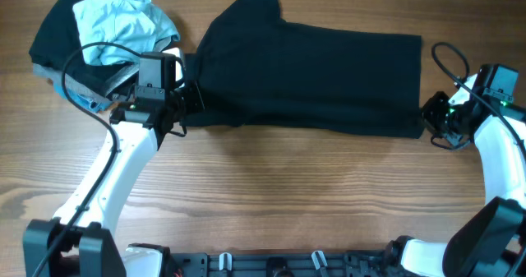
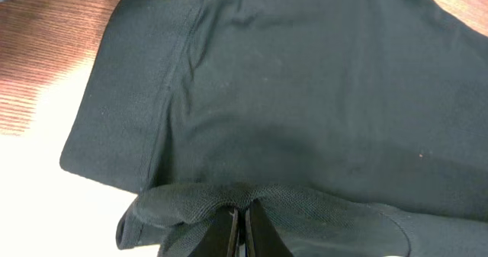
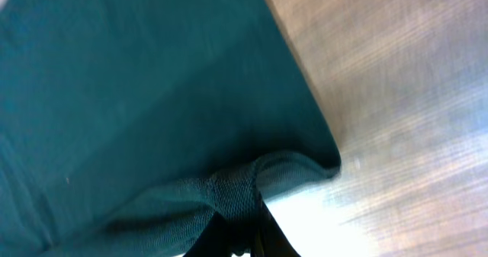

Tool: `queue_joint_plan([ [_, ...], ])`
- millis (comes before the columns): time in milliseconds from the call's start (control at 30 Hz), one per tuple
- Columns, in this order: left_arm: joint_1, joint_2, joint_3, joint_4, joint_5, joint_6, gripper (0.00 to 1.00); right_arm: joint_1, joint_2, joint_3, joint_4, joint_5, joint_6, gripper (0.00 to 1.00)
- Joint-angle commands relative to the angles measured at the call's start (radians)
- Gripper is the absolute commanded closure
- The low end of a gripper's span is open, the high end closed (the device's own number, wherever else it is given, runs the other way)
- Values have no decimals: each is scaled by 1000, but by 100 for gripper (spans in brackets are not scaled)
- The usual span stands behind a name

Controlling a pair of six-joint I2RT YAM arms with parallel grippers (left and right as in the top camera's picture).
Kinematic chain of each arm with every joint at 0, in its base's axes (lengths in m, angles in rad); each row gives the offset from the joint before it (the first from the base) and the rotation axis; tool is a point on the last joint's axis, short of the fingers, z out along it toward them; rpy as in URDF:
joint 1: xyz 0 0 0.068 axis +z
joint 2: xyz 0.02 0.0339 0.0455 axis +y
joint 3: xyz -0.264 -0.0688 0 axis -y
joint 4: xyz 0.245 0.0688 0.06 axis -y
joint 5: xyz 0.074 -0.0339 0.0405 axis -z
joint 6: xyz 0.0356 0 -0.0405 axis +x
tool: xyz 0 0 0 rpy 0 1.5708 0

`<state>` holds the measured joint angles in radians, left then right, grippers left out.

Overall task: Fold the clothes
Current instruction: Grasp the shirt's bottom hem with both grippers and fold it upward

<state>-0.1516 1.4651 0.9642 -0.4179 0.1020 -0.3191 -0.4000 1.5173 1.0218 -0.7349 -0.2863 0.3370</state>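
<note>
A dark green polo shirt (image 1: 312,76) lies spread across the middle of the wooden table, collar end to the left. My left gripper (image 1: 187,104) is shut on the shirt's left near edge; in the left wrist view the fabric (image 2: 305,97) bunches over the closed fingertips (image 2: 242,211). My right gripper (image 1: 429,113) is shut on the shirt's right near corner; in the right wrist view the corner (image 3: 152,97) puckers above the closed fingers (image 3: 255,223).
A pile of clothes sits at the back left: a light blue garment (image 1: 123,26) on top of a black one (image 1: 57,30). Bare wood table (image 1: 288,195) lies in front of the shirt.
</note>
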Motion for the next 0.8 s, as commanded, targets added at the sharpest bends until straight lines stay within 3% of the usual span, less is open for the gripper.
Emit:
queue_joint_plan([
  [0,-4,31,8,42,-9,20,96,2,54,1,71,24,48,92],
  [133,-4,68,8,101,20,20,96,3,108,1,94,24,57,88],
  [200,-4,91,8,112,19,20,96,3,121,1,113,24,55,76],
  [233,-4,103,8,119,19,20,94,3,122,1,134,24,55,50],
  [267,-4,117,8,130,19,20,64,3,123,1,156,23,55,25],
  [300,-4,129,8,138,19,20,44,3,123,1,174,24,55,18],
  [333,-3,135,8,136,16,23,34,3,123,1,178,24,51,15],
  [400,-3,135,8,113,8,27,26,3,123,1,160,24,11,12],
  [600,-3,137,-4,-112,-5,83,23,3,136,-7,-102,47,0,8],
  [767,-3,229,-59,-3,-145,88,17,3,220,-66,18,68,3,0],
])
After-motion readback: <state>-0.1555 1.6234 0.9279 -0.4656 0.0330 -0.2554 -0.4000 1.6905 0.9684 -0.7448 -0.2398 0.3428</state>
